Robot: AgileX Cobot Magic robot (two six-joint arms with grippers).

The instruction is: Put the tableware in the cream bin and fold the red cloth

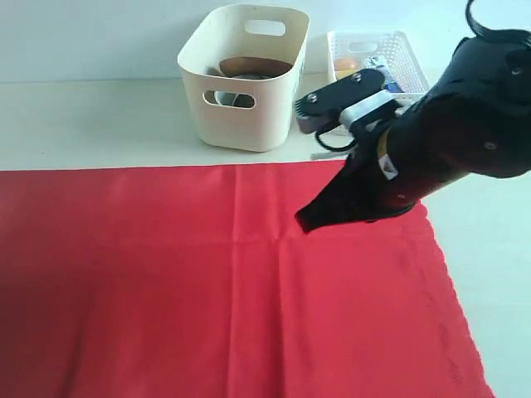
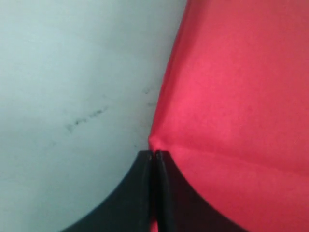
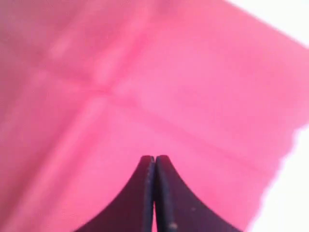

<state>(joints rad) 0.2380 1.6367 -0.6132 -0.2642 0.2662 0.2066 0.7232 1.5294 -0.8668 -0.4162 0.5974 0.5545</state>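
Since the red cloth lies spread flat over the near part of the table, its long axis running 9 to 3 o'clock in the exterior view, the fold turns on who reaches its edges. The right gripper hangs over the cloth's far right quarter, jaws pressed together and holding nothing. From it, the cloth's far edge is near at 12 o'clock and the wavy side edge farther off at 3 o'clock; the far right corner is hidden behind the arm. The left gripper is out of the exterior view. Its wrist view shows the jaws closed at the cloth's border, where the fabric puckers at the tips, so it seems to pinch that edge and is the better placed arm.

Beyond the far edge, at 11 o'clock from the right gripper, stands the cream bin with the round wooden plate inside. The white mesh basket sits at 1 o'clock behind the arm. No object shows on the visible cloth to block a fold.
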